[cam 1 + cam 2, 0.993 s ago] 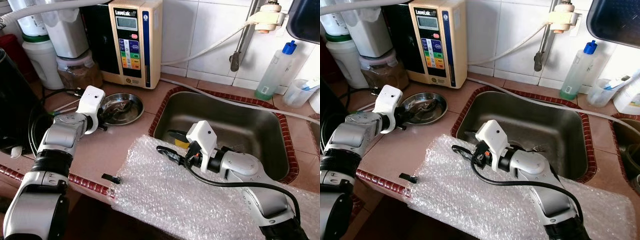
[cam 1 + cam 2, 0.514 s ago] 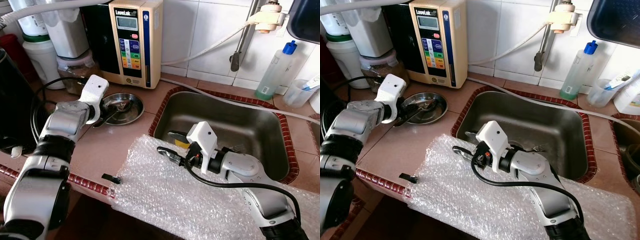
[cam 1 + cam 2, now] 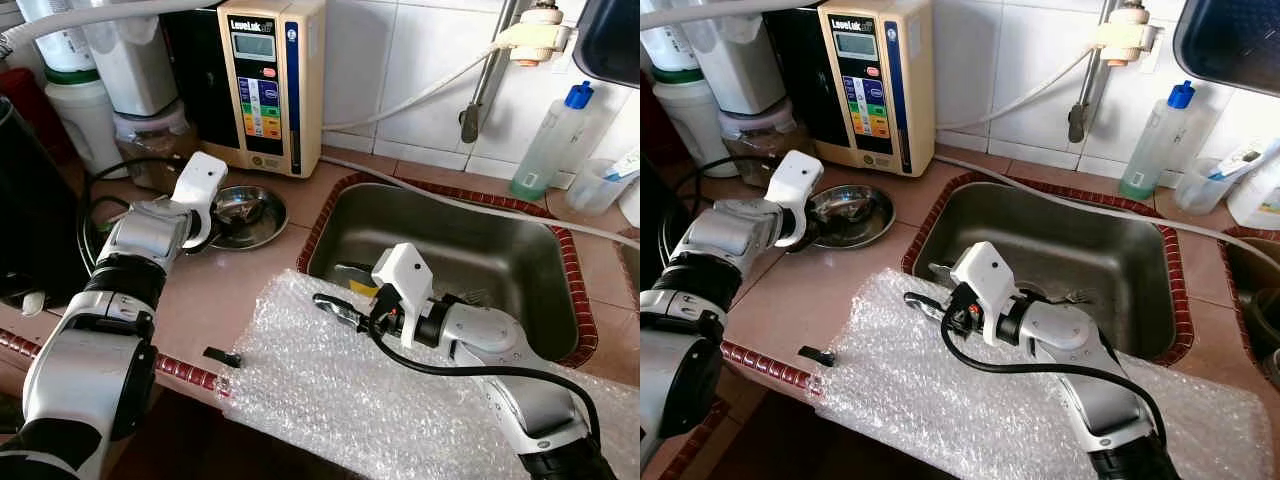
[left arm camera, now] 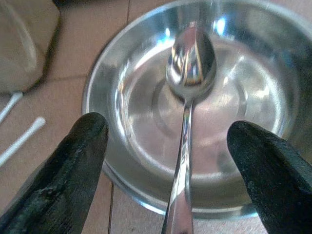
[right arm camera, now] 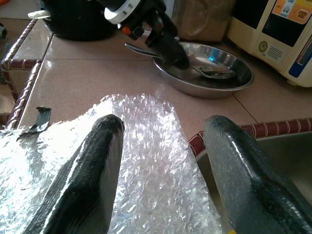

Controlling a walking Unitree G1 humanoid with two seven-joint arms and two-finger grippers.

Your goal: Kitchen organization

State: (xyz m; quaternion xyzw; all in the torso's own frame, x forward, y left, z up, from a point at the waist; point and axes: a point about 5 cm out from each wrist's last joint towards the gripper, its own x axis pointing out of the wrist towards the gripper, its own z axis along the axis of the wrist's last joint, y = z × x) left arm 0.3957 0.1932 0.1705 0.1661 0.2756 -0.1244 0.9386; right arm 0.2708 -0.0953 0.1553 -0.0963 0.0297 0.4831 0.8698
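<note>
Gleaming mirror-silver: steel dish (image 4: 146,122) and spoon (image 4: 190,63). Showing terracotta-pink tiles edged in dark red on the table (image 3: 210,300). Glinting clear, dotted with bubbles: wrap sheet (image 3: 360,400). Standing cream with blue, green and orange buttons at 12 o'clock: water machine (image 3: 265,80).

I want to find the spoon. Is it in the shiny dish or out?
In. The spoon's bowl rests inside the steel dish, its handle over the rim toward the open left gripper.

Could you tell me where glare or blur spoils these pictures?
Left wrist view: bright glare on the spoon and dish; the left gripper fingers are soft. Right wrist view: the bubble wrap glints; the right gripper looms blurred.
</note>
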